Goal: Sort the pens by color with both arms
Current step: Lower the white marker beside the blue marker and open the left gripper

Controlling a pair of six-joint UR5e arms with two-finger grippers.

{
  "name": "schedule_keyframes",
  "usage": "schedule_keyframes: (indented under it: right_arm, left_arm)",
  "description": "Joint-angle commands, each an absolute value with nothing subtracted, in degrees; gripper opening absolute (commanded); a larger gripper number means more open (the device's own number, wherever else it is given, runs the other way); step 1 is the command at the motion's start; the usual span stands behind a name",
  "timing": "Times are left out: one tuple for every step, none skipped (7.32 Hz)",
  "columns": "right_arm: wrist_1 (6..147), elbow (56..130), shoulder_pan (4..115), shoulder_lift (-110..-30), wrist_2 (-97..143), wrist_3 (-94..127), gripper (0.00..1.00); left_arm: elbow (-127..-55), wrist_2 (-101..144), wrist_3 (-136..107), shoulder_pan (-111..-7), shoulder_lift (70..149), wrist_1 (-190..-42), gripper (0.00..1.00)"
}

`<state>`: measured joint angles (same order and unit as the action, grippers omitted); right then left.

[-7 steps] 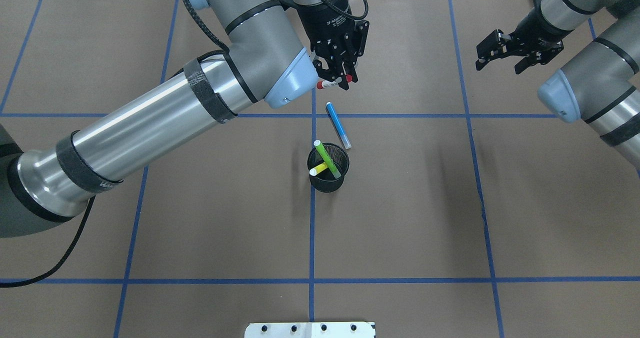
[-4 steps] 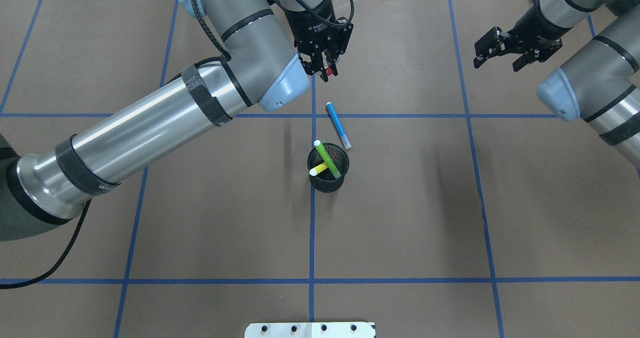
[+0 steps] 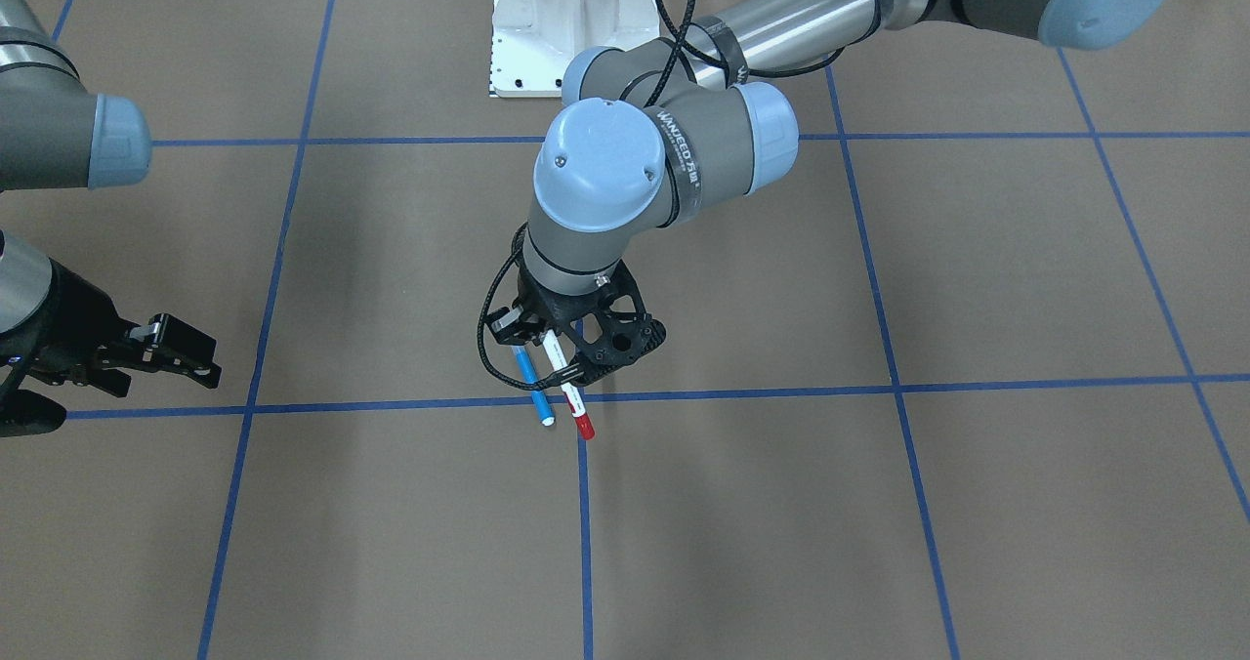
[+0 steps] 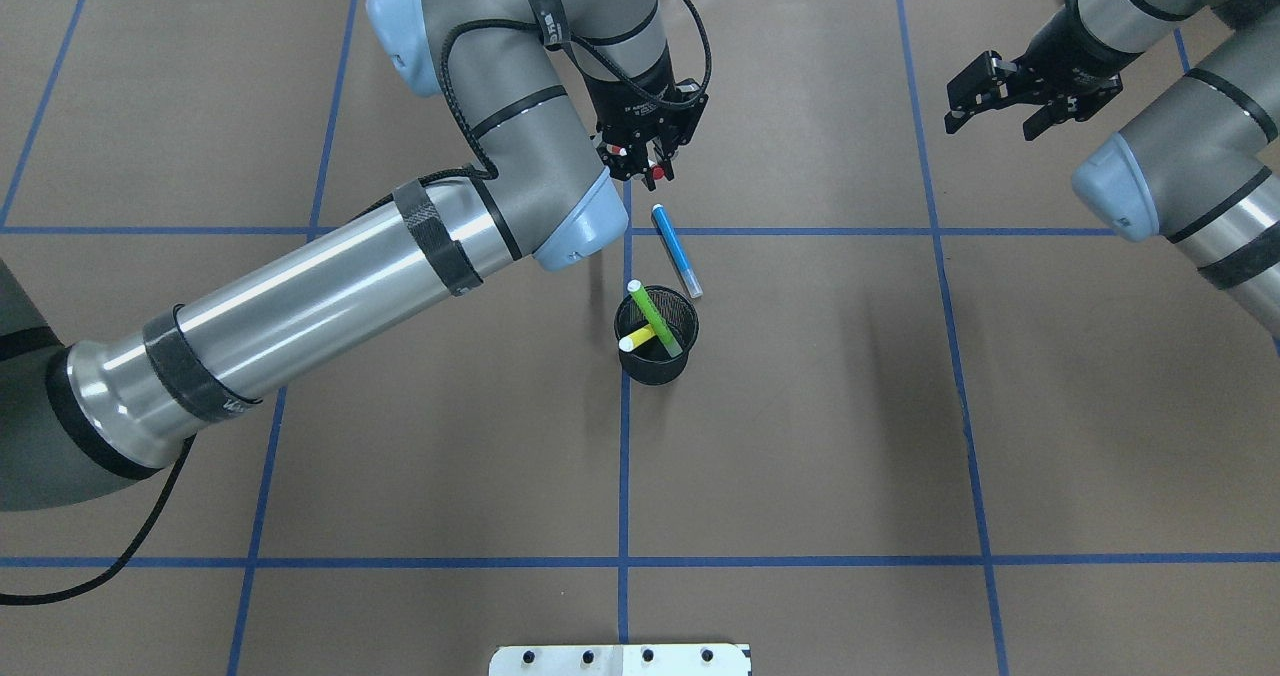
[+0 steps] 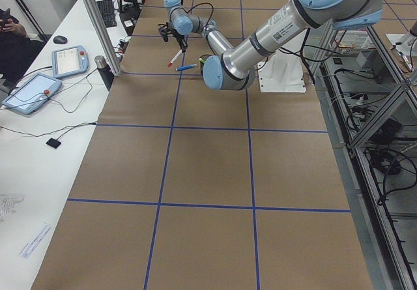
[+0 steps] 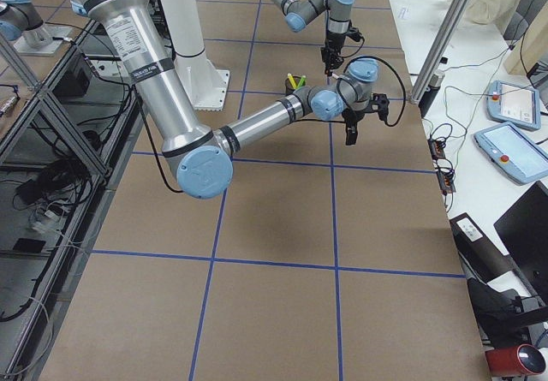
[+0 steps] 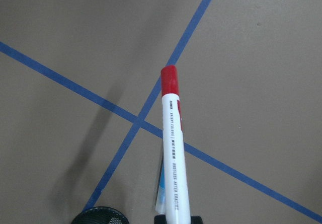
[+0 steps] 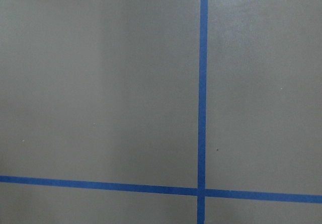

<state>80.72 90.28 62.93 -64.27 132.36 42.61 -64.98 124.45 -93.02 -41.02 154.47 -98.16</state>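
Note:
My left gripper (image 4: 645,161) is shut on the white pen with red ends (image 3: 566,382), which hangs steeply tilted above the table, one red end (image 7: 169,80) pointing down. The blue pen (image 4: 676,251) lies flat on the brown table just behind it, near the blue tape crossing. A black mesh cup (image 4: 656,356) holds the lime green highlighter (image 4: 655,316) and the yellow highlighter (image 4: 637,339). My right gripper (image 4: 990,128) hovers open and empty at the far right, well away from the pens.
Blue tape lines (image 8: 203,83) divide the brown table into squares. The white bolted pedestal (image 3: 571,25) stands at the robot's side of the table. Tablets and cables (image 6: 514,107) lie on side benches beyond the table's far edge.
The left gripper has lowered the red-ended pen and shifted a little to the left. The right gripper has barely moved.

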Motion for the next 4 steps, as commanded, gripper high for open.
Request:
schedule_keyframes:
  right_arm:
    - [80.7, 90.3, 62.9, -64.2, 132.4, 42.6, 0.98]
    - [80.7, 90.3, 62.9, -64.2, 132.4, 42.6, 0.98]
    - [80.7, 90.3, 62.9, -64.2, 132.4, 42.5, 0.98]
    - [80.7, 90.3, 62.9, -64.2, 132.4, 42.5, 0.98]
  left_arm:
    - [-64.9, 122.9, -93.0, -40.0, 154.3, -98.4, 0.21]
    - [-64.9, 122.9, -93.0, -39.9, 154.3, -98.4, 0.23]
    - [-64.9, 122.8, -92.9, -39.6, 154.3, -99.1, 0.28]
    - [-64.9, 122.8, -92.9, -39.4, 153.8, -100.9, 0.32]
